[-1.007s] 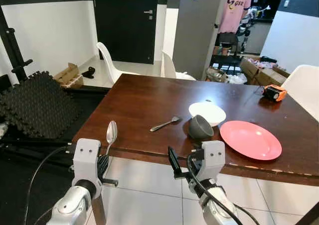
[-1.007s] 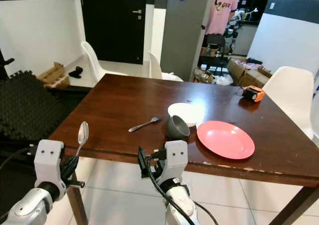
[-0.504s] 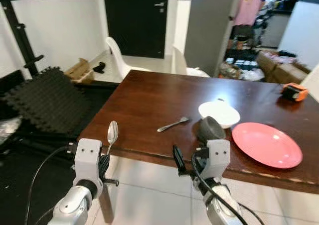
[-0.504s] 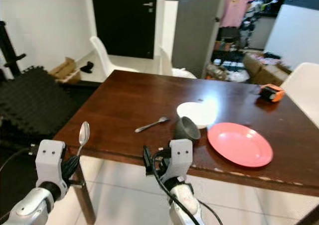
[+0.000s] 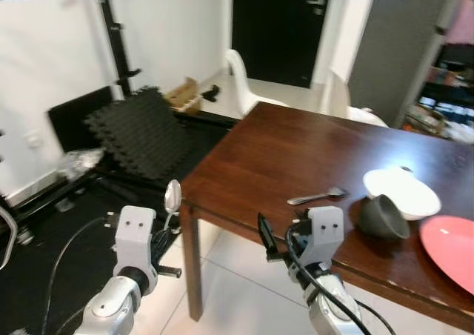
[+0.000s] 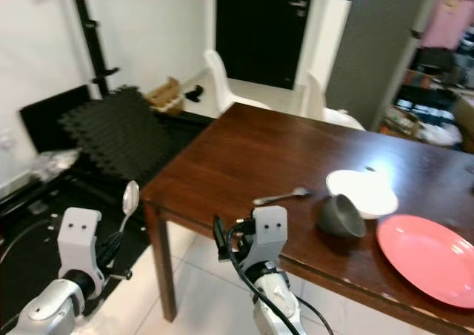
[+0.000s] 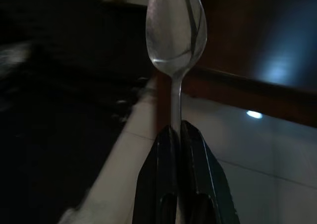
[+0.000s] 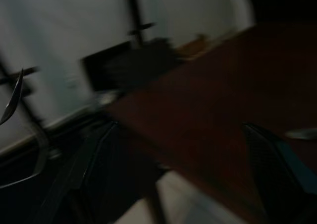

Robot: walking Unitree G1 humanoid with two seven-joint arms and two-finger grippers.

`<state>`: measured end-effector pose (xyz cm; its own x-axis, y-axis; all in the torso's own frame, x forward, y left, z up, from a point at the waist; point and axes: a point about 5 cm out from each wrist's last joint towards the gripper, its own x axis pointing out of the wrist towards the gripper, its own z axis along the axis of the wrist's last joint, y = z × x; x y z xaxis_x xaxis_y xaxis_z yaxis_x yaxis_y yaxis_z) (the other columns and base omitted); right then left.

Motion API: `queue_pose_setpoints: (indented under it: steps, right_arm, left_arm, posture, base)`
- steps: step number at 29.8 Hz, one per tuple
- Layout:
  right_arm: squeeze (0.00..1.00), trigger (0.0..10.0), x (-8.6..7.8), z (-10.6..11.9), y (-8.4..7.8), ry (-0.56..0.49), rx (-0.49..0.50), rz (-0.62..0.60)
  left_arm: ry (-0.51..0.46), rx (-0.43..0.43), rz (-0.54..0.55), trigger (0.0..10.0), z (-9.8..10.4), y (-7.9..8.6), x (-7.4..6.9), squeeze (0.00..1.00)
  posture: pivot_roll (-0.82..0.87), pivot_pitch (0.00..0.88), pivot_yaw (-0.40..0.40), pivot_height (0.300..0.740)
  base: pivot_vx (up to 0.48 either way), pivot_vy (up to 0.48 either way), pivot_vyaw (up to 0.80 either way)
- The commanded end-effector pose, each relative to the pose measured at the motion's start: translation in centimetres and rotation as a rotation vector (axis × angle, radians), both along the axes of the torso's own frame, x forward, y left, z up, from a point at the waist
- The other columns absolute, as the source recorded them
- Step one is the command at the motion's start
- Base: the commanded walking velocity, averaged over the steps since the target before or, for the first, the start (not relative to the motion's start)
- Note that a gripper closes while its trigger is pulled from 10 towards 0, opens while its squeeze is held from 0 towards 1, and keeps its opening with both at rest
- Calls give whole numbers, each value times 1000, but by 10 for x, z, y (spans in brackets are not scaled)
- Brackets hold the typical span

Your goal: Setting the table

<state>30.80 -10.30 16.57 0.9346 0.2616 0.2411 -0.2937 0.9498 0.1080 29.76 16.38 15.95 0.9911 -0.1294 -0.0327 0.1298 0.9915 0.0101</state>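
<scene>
Spoon (image 5: 172, 197) is held upright by left gripper (image 5: 154, 240), jaws clamped on handle, bowl up, off the table's near-left corner over the floor. Right gripper (image 8: 178, 169) is held near table (image 5: 296, 157) front edge, fingers wide apart, nothing gripped. On table: fork (image 5: 317, 196), grey cup (image 5: 383, 216) tipped against white bowl (image 5: 404, 190), pink plate (image 5: 453, 246) at right. White chairs (image 5: 248, 79) seen behind.

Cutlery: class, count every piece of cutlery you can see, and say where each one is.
2. A spoon stands upright, clamped in the left gripper, off the table's corner. A fork lies on the table beside the white bowl and grey cup.
</scene>
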Motion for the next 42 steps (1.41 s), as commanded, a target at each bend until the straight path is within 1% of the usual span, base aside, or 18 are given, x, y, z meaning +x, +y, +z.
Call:
queue_pose_setpoints:
  steps: [1,42]
  right_arm:
    - [0,10000,-2,-4,0,14,3,9]
    - [0,10000,-2,-5,1,17,15,9]
  left_arm:
    - [22,1,9,10000,-7,2,-2,0]
    - [35,14,1,10000,-9,-1,-1,0]
  posture:
    - [30,58,46,740]
    - [31,56,49,740]
  base:
    - [0,0,750]
    - [0,0,748]
